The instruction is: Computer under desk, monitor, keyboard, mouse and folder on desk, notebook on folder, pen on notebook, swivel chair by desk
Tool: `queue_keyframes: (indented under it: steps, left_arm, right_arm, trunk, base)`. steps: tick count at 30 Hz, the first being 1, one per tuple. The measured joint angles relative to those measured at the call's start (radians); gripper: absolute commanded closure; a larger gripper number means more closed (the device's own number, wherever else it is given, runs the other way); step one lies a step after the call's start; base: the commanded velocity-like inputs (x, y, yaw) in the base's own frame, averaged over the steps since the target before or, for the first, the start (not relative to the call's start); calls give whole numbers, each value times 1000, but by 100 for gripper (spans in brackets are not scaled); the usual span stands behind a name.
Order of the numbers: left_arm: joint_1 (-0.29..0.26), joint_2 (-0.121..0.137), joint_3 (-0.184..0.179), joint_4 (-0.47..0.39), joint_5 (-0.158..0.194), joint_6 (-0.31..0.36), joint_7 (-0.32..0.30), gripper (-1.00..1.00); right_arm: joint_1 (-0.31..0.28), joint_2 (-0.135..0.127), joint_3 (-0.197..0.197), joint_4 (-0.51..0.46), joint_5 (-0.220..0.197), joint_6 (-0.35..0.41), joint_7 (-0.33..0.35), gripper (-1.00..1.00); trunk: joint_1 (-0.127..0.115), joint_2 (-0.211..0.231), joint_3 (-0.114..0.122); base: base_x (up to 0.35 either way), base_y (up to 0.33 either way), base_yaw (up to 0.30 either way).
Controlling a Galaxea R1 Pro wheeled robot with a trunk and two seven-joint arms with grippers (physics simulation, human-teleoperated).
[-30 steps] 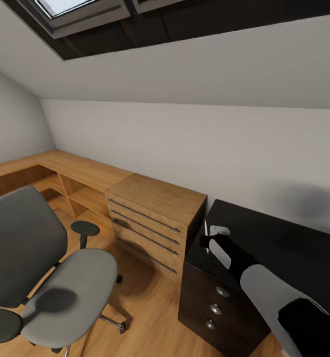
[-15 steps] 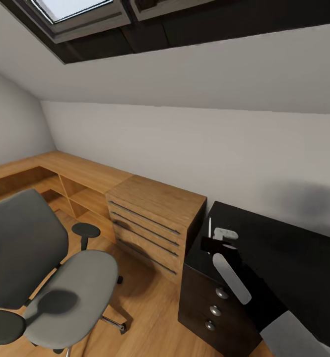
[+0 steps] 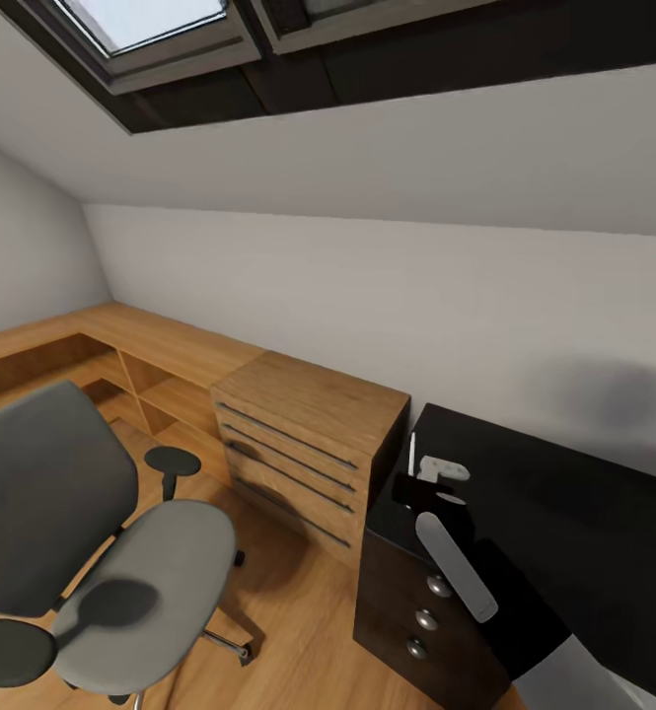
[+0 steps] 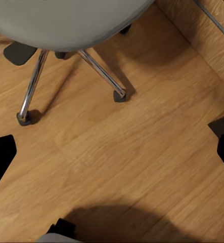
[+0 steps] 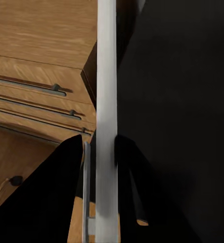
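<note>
Since a moment ago our view has tilted up slightly; the swivel chair [image 3: 101, 552] sits unchanged at left on the wood floor [image 4: 142, 152]. Our right gripper [image 3: 418, 483] has edged toward the desk [image 3: 564, 513] corner, pinching the pen [image 5: 105, 101] upright above it. We cannot tell how our left gripper's claw stands.

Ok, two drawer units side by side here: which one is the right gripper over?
The dark three-drawer unit with round knobs, under the black desk. The right gripper holds the pen above it; the light wooden cabinet has bar handles.
</note>
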Motion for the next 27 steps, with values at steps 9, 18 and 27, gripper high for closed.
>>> queue_keyframes:
  steps: [9, 18, 27]
  left_arm:
    - [0, 2, -1, 6, 0, 9, -1, -100]
    - [0, 3, 0, 51, 0, 16, 0, -100]
    - [-4, 1, 1, 106, 0, 132, -6, -100]
  right_arm:
    - [0, 1, -3, 5, -1, -6, -1, 100]
    - [0, 1, -2, 5, -2, -12, -6, 100]
    - [0, -2, -5, 5, -1, -14, -6, 100]
  trunk:
    - [-35, 63, 28]
    - [-69, 126, 57]
    - [-104, 189, 85]
  base:
    - [0, 0, -148]
    - [0, 0, -79]
    - [0, 0, -74]
